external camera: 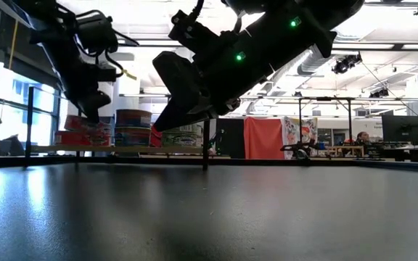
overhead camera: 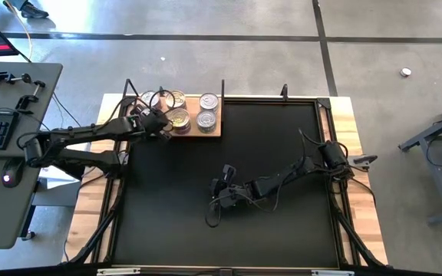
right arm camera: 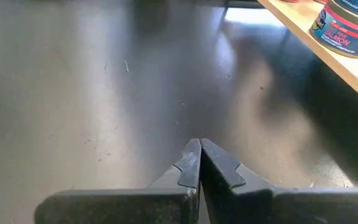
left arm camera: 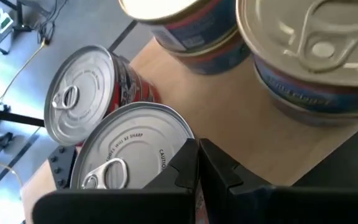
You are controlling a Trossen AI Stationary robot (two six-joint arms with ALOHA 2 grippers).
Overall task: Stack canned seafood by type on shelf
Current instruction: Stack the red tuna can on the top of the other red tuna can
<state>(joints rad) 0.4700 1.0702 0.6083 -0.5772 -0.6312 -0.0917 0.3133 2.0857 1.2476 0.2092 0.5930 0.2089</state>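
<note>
Black mat (overhead camera: 229,192) covers most of the counter (overhead camera: 359,153), and no tins lie loose on it; every can visible sits on the shelf (overhead camera: 213,132), the light wooden board at the mat's far left corner. Canned seafood (overhead camera: 206,119) there is gathered in short stacks, apparently like on like: blue-sided tins together, red-sided ones beside them, which suggests the sorting is close to done. High view shows about five lids, some partly hidden by the left arm. Low view shows the stacks are more than one tin tall, so exact total can't be told. Left claw (left arm camera: 197,163) sits just beside a silver-lidded tin (left arm camera: 132,146) at the shelf's near edge, fingers pressed fully together, nothing held. Right claw (right arm camera: 197,163) hovers low over bare mat mid-counter, well apart from the shelf, fingers also pinched closed and empty, likely parked
</note>
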